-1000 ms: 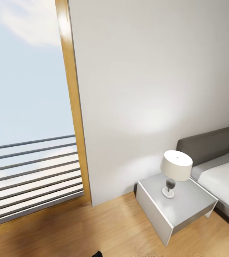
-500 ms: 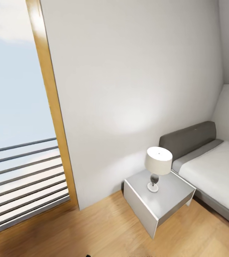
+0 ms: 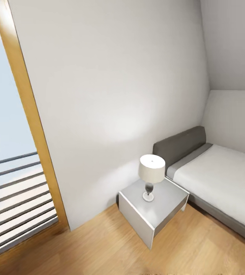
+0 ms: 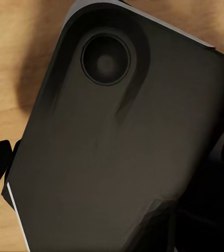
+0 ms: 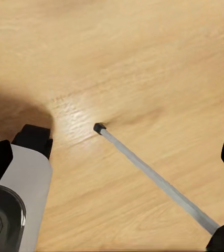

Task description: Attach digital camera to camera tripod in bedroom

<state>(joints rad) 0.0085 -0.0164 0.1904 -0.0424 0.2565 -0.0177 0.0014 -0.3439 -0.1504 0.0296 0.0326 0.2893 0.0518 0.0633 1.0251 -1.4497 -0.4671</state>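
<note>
Head view, placed off the square white nightstand (image 3: 153,217) on the light wood floor (image 3: 99,248): wood-framed window (image 3: 26,114) with railing well left, white-shaded table lamp (image 3: 151,173) on its tabletop, low grey bed (image 3: 214,179) touching its right. A thin silver tripod leg (image 5: 153,176) with black foot rests on the floor. The right gripper is open.

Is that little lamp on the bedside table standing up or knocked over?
Upright. The lamp stands on its round base on the grey nightstand, shade level on top, beside the bed.
</note>
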